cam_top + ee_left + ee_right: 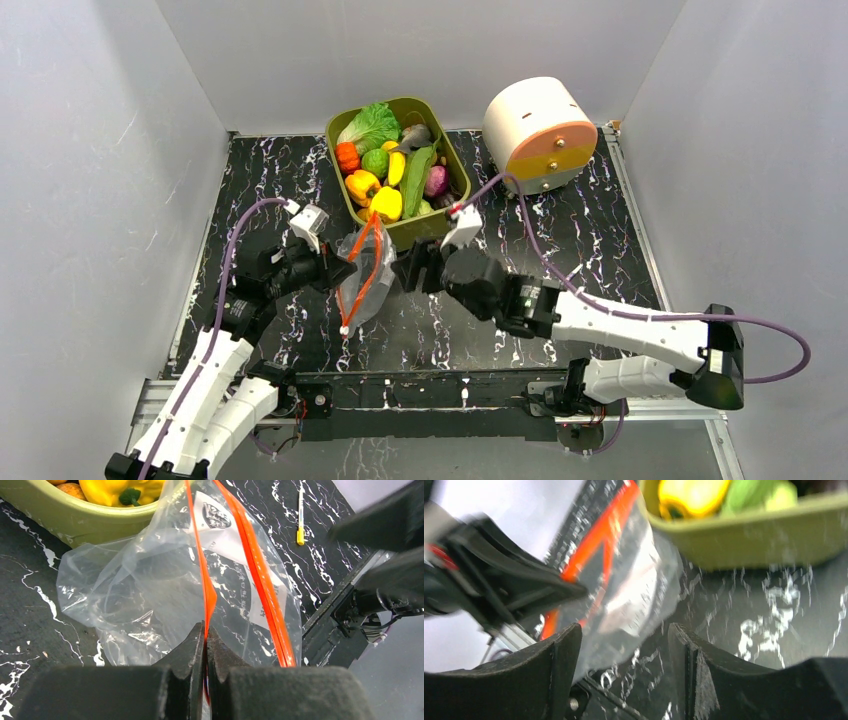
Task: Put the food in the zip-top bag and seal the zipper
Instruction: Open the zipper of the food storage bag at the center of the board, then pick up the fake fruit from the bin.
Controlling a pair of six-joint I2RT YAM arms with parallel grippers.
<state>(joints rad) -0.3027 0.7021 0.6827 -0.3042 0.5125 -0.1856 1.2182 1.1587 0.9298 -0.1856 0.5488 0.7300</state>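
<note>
The left gripper (205, 632) is clamped on the zipper (209, 592) of the bag (145, 585), held up over mid table (250, 180) just before the tub (425, 228) of food (386, 203) at the back edge. The right gripper (624, 640), partly open beside the bag, seemingly holds nothing.

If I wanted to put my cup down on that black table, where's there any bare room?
Bare tabletop lies left of the green tub, and between the white drum and the right arm. The middle is crowded: left pincer and right pincer flank the bag before the tub.
</note>
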